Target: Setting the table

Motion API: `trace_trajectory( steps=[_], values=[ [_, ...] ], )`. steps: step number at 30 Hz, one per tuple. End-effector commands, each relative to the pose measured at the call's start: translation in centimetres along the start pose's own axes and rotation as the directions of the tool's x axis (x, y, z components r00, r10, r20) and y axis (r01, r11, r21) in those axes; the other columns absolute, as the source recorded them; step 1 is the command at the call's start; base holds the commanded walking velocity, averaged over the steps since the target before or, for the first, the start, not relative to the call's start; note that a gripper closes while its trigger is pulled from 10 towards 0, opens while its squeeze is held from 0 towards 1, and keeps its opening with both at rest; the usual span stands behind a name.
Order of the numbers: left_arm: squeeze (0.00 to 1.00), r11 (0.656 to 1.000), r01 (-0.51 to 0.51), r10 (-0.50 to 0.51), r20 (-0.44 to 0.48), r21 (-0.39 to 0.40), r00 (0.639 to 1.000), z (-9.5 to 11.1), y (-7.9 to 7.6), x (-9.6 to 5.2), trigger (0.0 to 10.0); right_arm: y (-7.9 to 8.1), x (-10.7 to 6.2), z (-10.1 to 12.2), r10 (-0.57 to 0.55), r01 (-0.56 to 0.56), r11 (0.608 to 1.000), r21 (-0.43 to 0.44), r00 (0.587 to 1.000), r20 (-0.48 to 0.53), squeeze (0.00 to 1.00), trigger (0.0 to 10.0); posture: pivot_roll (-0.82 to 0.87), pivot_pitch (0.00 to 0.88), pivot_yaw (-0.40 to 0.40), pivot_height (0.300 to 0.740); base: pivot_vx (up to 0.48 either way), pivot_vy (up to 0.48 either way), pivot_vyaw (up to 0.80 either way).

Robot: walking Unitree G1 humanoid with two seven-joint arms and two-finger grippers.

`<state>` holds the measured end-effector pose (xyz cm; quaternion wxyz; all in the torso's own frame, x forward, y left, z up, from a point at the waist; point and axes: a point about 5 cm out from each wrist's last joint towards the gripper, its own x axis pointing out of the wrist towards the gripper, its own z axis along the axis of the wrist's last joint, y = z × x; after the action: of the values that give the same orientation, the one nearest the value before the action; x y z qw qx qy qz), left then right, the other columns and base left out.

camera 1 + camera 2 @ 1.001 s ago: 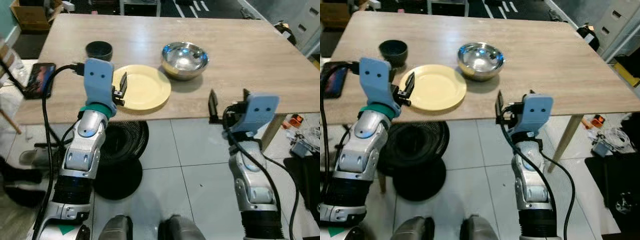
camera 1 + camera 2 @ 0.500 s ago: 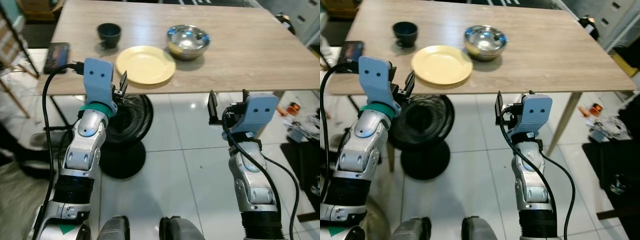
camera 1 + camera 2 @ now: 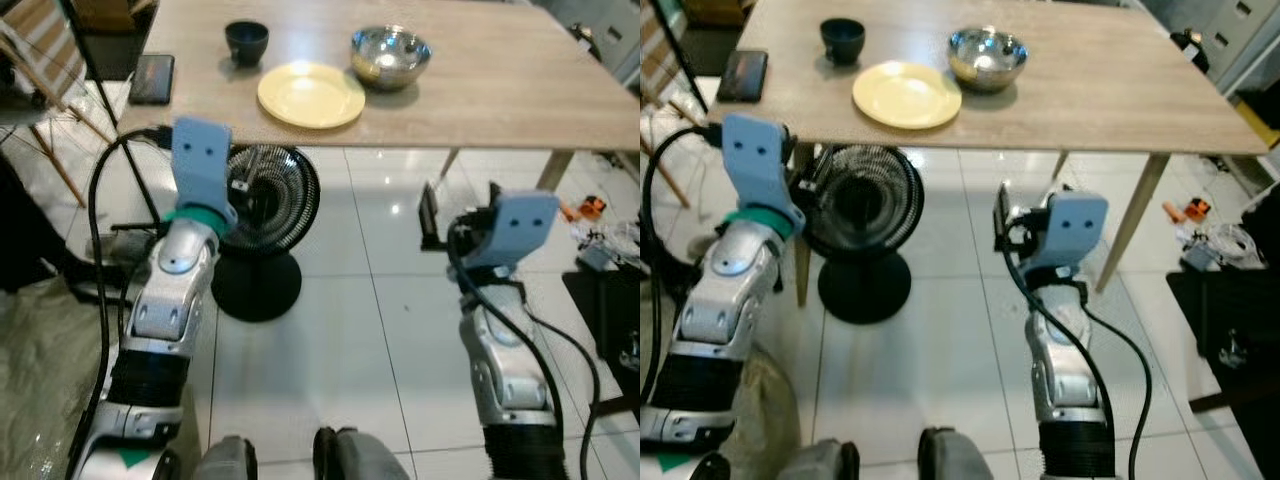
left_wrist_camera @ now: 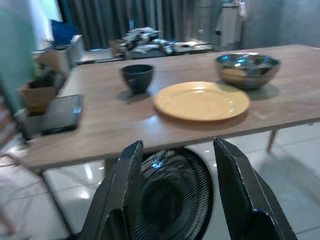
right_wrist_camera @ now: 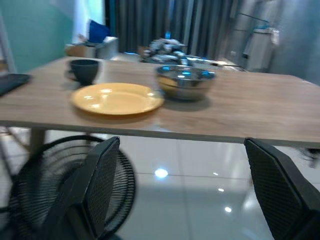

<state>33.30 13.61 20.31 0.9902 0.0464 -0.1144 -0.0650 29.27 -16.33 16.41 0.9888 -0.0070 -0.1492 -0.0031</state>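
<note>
A yellow plate [image 3: 311,94] lies near the front edge of the wooden table [image 3: 500,90]. A steel bowl [image 3: 390,52] stands just behind it to the right, and a dark cup [image 3: 246,40] behind it to the left. Both arms are held forward over the tiled floor, short of the table. My left gripper [image 4: 177,150] is open and empty, level with the table edge, facing the plate [image 4: 201,100]. My right gripper [image 5: 182,145] is open and empty too, facing the plate [image 5: 116,98] and bowl [image 5: 185,81].
A black floor fan [image 3: 265,200] stands under the table's left end, right in front of my left arm. A phone [image 3: 152,79] lies at the table's left edge. A wooden chair [image 3: 40,60] is at far left. Cables and clutter [image 3: 600,230] lie on the right floor.
The whole view has pulled back: the table now sits farther away and higher in the picture. Both arms keep their pose, and the left gripper is no longer over the plate.
</note>
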Motion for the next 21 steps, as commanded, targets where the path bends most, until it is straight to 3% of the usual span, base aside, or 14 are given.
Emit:
trace_trajectory(
  steps=[1,21],
  values=[
    [0.00,1.000,0.007,-0.007,-0.016,0.001,1.000,-0.41,-0.30,-0.08,10.0,-0.49,-0.18,-0.14,-0.013,0.012,1.000,-0.012,1.000,-0.007,0.00,10.0,-0.01,0.013,-0.002,0.740,-0.289,0.000,0.00],
    [0.00,1.000,0.010,-0.010,-0.018,-0.001,1.000,-0.42,-0.41,-0.13,10.0,-0.48,-0.37,-0.25,-0.014,0.014,1.000,-0.012,1.000,-0.014,0.00,10.0,-0.01,0.022,-0.001,0.740,-0.291,0.000,0.00]
  ],
)
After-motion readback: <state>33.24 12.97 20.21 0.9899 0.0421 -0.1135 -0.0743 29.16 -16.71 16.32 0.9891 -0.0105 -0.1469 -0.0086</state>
